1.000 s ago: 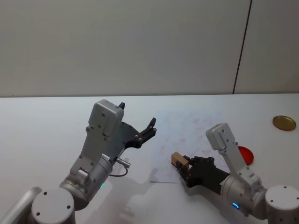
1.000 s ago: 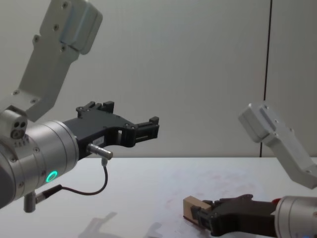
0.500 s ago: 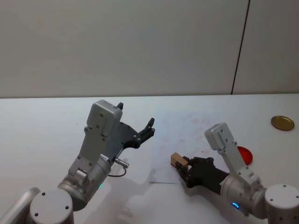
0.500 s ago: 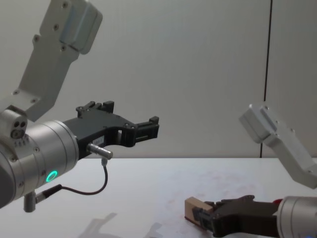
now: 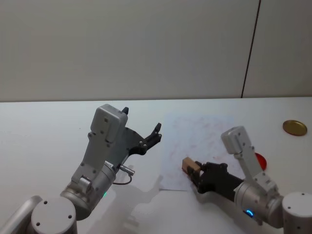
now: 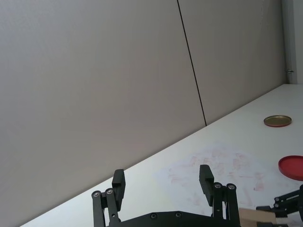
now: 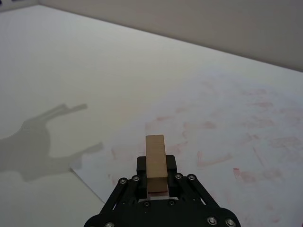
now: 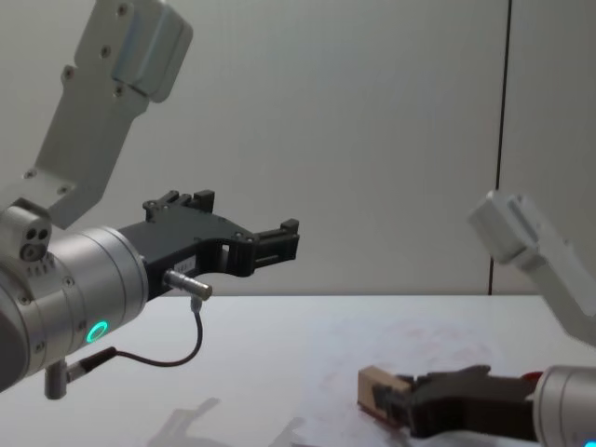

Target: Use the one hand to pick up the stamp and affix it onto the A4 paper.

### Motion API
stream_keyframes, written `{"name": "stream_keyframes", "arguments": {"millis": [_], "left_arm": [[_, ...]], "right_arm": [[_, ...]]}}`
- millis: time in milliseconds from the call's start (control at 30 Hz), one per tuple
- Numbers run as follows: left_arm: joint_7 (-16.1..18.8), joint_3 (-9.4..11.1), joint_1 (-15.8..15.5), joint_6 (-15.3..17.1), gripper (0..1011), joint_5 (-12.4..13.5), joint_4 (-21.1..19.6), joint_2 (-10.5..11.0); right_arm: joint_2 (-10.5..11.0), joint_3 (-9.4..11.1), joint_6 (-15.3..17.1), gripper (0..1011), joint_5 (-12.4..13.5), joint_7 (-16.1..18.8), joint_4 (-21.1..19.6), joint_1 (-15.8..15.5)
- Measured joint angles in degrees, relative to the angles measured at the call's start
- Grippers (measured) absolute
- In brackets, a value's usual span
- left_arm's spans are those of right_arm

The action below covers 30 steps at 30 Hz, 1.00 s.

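Scene: white table (image 5: 44, 126) before a plain grey wall, two robot arms reaching in from the bottom of the head view.
Task progress: pickup judged complete, with the stamp (image 5: 188, 165) off the table and held. Lifting it away from the A4 paper (image 5: 200, 134) appears to be what is left.
Right gripper (image 5: 193, 173): lower right of centre in the head view, black fingers clamped on the near end of the stamp.
Stamp and gripper: small tan wooden block jutting forward out of the jaws, its long side in line with the fingers and its far end free.
Stamp and paper: above the sheet's near left corner area, low over it. Contact with the sheet impossible to judge, even from the chest view.
Paper: flat at centre right of the head view, covered in faint pink marks.
Left gripper (image 6: 161, 182): raised at centre left of the head view, fingers spread wide, holding nothing, well apart from the stamp.
Other items: red ink pad (image 5: 260, 160) at right, partly behind the right arm; gold lid (image 5: 295, 127) at far right.
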Motion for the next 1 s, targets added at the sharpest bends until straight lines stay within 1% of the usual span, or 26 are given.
{"name": "stream_keyframes", "arguments": {"millis": [100,200,333,500,733,800,1000], "left_arm": [[0.0,0.0,0.0,0.0,993,0.0,0.0,0.0],[0.0,0.0,0.0,0.0,993,0.0,0.0,0.0],[0.0,0.0,0.0,0.0,993,0.0,0.0,0.0],[0.0,0.0,0.0,0.0,993,0.0,0.0,0.0],[0.0,0.0,0.0,0.0,993,0.0,0.0,0.0],[0.0,0.0,0.0,0.0,993,0.0,0.0,0.0],[0.0,0.0,0.0,0.0,993,0.0,0.0,0.0]], "right_arm": [[0.09,0.32,-0.64,219,1.25,-0.3,-0.55,-0.05],[0.33,0.88,-1.53,219,3.11,-0.81,-1.41,-0.16],[0.96,2.02,-2.75,219,5.78,-1.77,-2.77,-0.3],[1.96,3.46,-3.91,219,7.77,-2.96,-3.98,-0.46],[3.09,4.75,-4.77,219,8.13,-4.51,-4.5,-0.53],[3.67,5.35,-5.14,218,7.72,-5.29,-4.51,-0.55],[4.8,6.36,-5.62,219,6.8,-6.19,-4.25,-0.72]]}}
